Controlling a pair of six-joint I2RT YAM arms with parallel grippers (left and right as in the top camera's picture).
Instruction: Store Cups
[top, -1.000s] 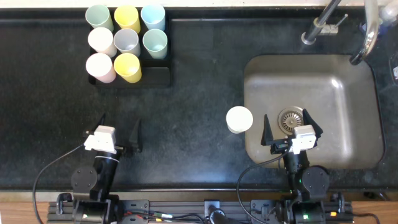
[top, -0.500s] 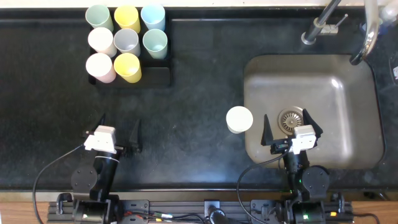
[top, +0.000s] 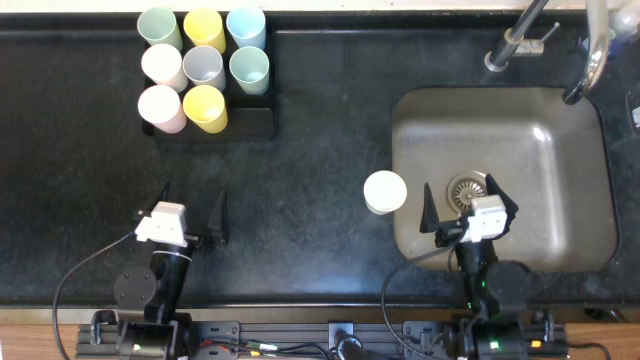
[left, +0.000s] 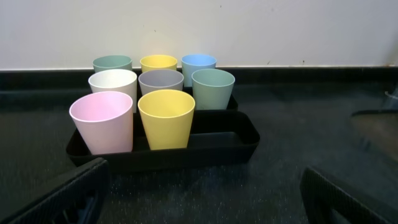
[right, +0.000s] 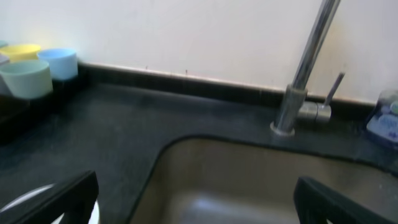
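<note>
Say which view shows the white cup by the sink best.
Top view: the white cup stands whole on the counter, left of the sink. Right wrist view catches a sliver of its rim. Left wrist view faces the cup tray.

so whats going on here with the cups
Nothing is being handled at this moment. Eight cups stand in the black tray at the back left of the worktop, and the tray's near right corner slot is free. One white cup stands alone on the worktop by the sink, at its left rim, not yet stored. The left gripper and the right gripper are both open and empty, close to their bases.
</note>
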